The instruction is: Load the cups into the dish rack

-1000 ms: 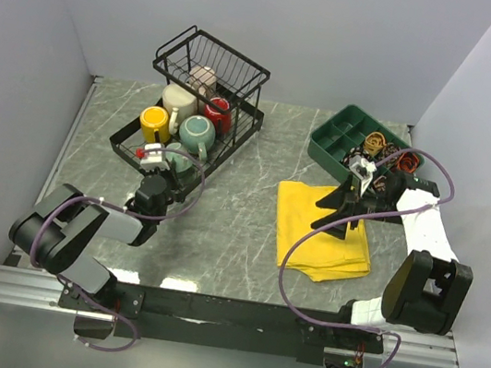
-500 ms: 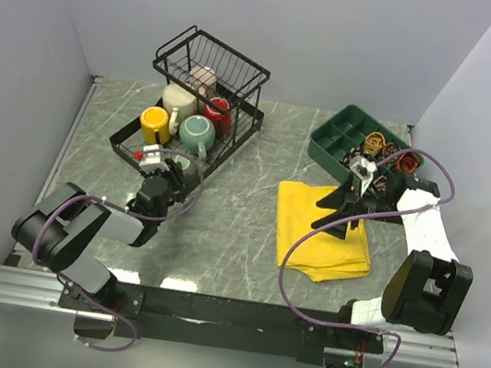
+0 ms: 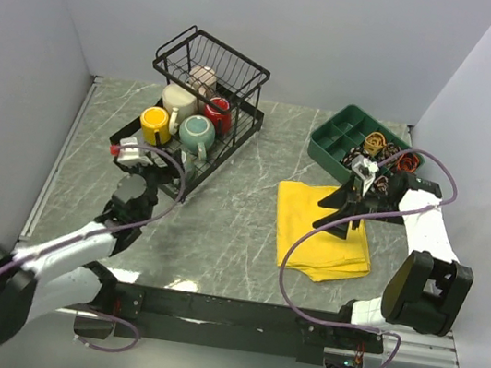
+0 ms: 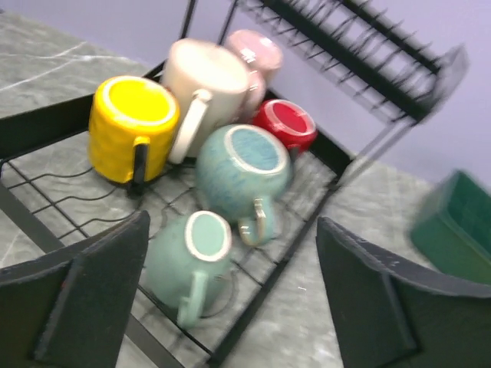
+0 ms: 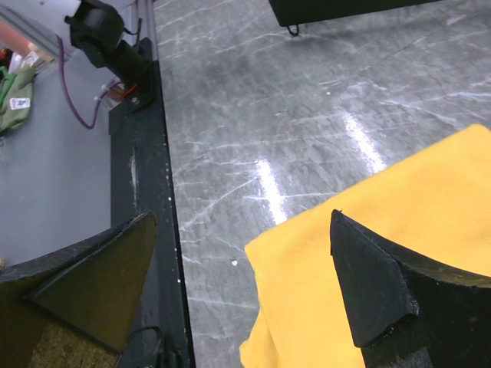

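I count six cups in the dish rack [image 3: 245, 66], all on its lower tier. The yellow cup [image 4: 130, 126] sits at the rack's left side, and the cream cup [image 4: 207, 80] leans against it. The lilac cup [image 4: 255, 55] is tucked behind the cream one, under the upper basket. The red cup [image 4: 285, 124] is to the right of those. The teal cup [image 4: 242, 165] sits in the middle of the tier. The pale green cup [image 4: 188, 257] is closest to the rack's near corner, with its handle pointing toward me.

My left gripper [image 4: 232, 224] hangs just off that near corner. Its fingers are spread wide with nothing in them, and in the wrist view the green cup lies between them, clear of both pads.

To the right of the rack, well apart from it, a yellow cloth [image 3: 326, 234] lies on the grey marble table [image 3: 238, 230]. My right gripper [image 5: 242, 217] is over the cloth's edge, also spread wide and holding nothing. Behind the cloth, level with the rack, is a green compartment tray [image 3: 332, 142]. It holds small coiled brown and orange things, too small for me to identify.
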Robot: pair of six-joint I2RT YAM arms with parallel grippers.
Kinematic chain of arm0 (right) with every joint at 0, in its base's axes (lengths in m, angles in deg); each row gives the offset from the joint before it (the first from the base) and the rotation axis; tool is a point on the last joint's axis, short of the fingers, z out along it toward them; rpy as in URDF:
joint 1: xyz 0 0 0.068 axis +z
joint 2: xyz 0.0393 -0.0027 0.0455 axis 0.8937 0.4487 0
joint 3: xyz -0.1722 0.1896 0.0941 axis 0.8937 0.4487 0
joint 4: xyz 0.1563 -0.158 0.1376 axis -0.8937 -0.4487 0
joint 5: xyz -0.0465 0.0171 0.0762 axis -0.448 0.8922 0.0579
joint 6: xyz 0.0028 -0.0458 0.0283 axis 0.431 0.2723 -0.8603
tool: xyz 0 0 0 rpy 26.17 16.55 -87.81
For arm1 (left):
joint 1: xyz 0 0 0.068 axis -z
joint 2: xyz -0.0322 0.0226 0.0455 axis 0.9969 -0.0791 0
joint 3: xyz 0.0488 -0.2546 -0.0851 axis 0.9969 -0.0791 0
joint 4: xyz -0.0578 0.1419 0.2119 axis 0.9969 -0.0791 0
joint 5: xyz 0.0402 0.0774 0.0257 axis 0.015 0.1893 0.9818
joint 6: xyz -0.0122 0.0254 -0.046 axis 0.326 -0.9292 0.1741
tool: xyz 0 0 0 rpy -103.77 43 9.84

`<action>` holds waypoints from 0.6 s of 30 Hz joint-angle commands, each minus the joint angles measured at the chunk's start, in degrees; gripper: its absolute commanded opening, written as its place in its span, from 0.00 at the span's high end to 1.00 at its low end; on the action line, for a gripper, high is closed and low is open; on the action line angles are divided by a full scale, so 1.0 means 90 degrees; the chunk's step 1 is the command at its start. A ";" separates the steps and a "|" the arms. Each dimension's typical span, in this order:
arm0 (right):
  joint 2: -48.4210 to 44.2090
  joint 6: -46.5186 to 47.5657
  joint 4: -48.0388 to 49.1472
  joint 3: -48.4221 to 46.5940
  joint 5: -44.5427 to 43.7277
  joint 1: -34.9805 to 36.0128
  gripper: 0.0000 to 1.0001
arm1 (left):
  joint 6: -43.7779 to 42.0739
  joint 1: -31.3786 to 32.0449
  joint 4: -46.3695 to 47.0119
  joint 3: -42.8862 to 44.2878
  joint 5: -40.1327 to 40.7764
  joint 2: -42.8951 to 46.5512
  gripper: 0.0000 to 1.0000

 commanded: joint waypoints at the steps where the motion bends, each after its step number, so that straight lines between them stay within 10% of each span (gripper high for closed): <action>1: -0.0396 0.0123 -0.0645 -0.0231 -0.0050 -0.0336 0.00 | 0.0449 0.0016 -0.2640 0.0673 -0.0616 0.1324 0.00; 10: -0.0845 -0.1094 -0.0198 -0.1050 -0.0692 -0.1586 0.00 | 0.0704 -0.0004 -0.6849 0.2557 -0.1603 0.2957 0.04; 18: -0.3052 -0.5363 0.3619 -0.0251 -0.3007 -0.1597 0.00 | 0.0646 -0.0013 -0.8288 0.3934 -0.1886 0.3182 0.04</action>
